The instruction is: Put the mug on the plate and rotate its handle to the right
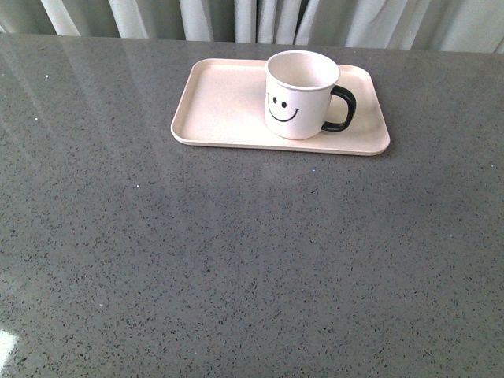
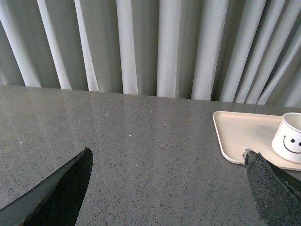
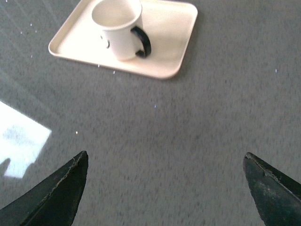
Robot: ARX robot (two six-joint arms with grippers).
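grey bench, mug upright on the pink plate

speckled dark grey stone makes up the bench (image 1: 236, 276), and its near half lies bare in the front view. neither arm shows in that view. in the left wrist view the left end effector (image 2: 167, 151) is released, its two dark fingers (image 2: 61, 188) spread wide with only bench surface between them. the right end effector (image 3: 164, 154) is released in the same way, well apart from the plate, grasping nothing. toward the far edge of the bench lies the pale pink plate (image 1: 220, 102), flat on the stone. the cream-white mug (image 1: 298, 94) stands upright on the plate's right half, its smiley face (image 1: 282, 109) turned toward the front camera. its black handle (image 1: 342, 109) points to the right. behind the bench hangs a pale pleated curtain (image 1: 236, 16).
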